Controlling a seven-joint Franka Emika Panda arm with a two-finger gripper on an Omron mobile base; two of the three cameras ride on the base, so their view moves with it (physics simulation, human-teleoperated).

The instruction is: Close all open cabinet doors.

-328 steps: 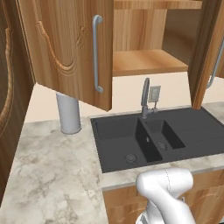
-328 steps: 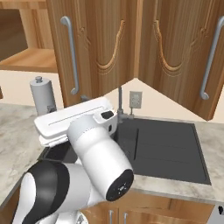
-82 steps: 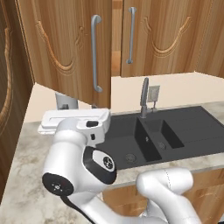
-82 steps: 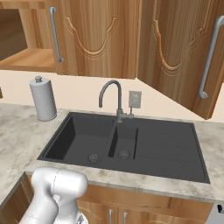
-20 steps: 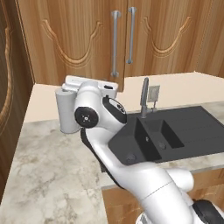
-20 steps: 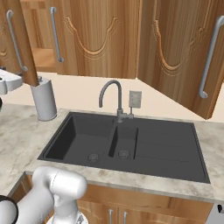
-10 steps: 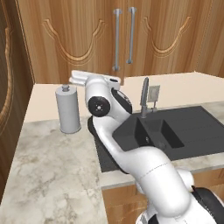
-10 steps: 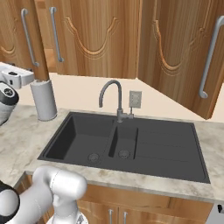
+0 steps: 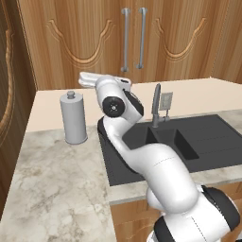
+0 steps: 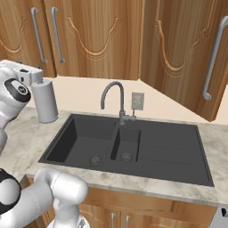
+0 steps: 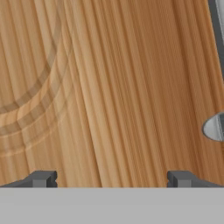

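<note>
My gripper (image 11: 111,179) is open and empty, its fingertips (image 11: 43,178) wide apart and close against a wood-grain cabinet door (image 11: 113,87) with a carved groove at the left and a silver bar handle (image 11: 216,26) at the right. In the left base view the hand (image 9: 87,78) is raised at the lower edge of the left upper door (image 9: 71,42), which lies flush beside its neighbour (image 9: 189,38). Their handles (image 9: 125,40) stand side by side. Further right, another cabinet door (image 10: 178,53) stands swung out at an angle over the counter, its handle (image 10: 213,58) facing me.
A grey paper-towel roll (image 9: 73,118) stands on the marble counter (image 9: 52,179) just below the hand. A black double sink (image 10: 129,144) with a curved tap (image 10: 113,100) lies to the right. A tall wooden panel (image 9: 7,104) rises at the far left.
The left upper door has swung the last part of the way shut, its handle closing up to the neighbour's. The hand has followed it, rising and pushing toward the wall.
</note>
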